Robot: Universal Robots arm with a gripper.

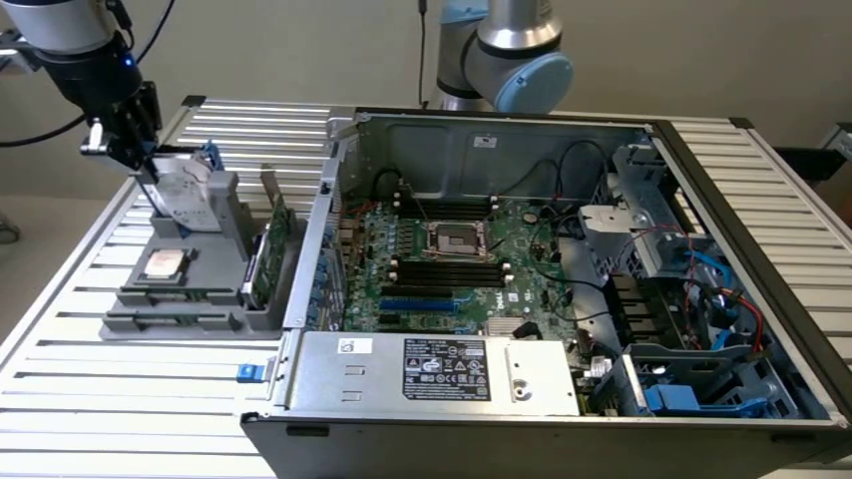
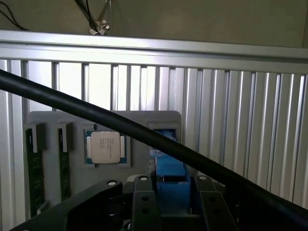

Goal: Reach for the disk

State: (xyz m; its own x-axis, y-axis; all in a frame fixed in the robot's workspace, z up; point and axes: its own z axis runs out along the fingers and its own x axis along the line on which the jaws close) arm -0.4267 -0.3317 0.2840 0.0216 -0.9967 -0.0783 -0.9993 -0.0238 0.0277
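Observation:
The disk (image 1: 188, 196), silver-grey with a white label and blue rails, stands upright in a grey holder (image 1: 174, 299) at the exterior view's left. My gripper (image 1: 140, 168) hangs right at the disk's top edge. In the wrist view the disk's blue rail (image 2: 171, 174) lies between my two black fingers (image 2: 143, 202). The gripper (image 2: 173, 202) is open, with one finger on each side of the rail and a thin gap showing on one side.
A square silver CPU chip (image 1: 163, 263) (image 2: 107, 147) lies in the holder beside the disk, and green memory sticks (image 2: 34, 168) stand in its slots. An open computer case (image 1: 533, 249) fills the exterior view's right. A black cable (image 2: 96, 115) crosses the wrist view.

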